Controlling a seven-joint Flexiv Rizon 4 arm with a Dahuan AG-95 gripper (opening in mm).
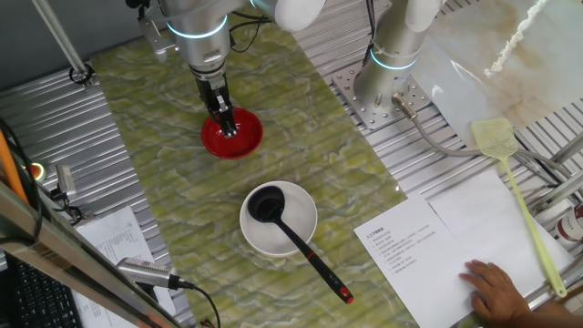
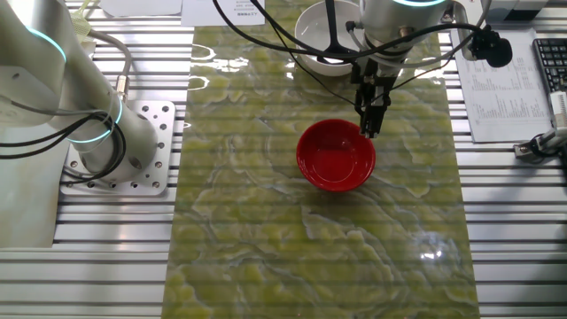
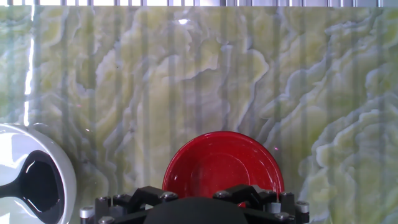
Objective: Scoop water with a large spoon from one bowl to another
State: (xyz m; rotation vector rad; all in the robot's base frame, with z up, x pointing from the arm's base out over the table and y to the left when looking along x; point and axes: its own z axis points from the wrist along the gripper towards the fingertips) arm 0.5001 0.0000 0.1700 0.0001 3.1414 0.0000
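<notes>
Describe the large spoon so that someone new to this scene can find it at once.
Start at the green marbled mat covering the table. On it stand two bowls; look at the wider white bowl, not the red bowl under the tool. The black ladle rests in it, its red-tipped handle reaching over the rim.

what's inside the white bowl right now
The black ladle rests in the white bowl, its cup inside and its handle sticking out over the rim. Whatever lies beneath the cup is hidden; water isn't clearly visible.
</notes>
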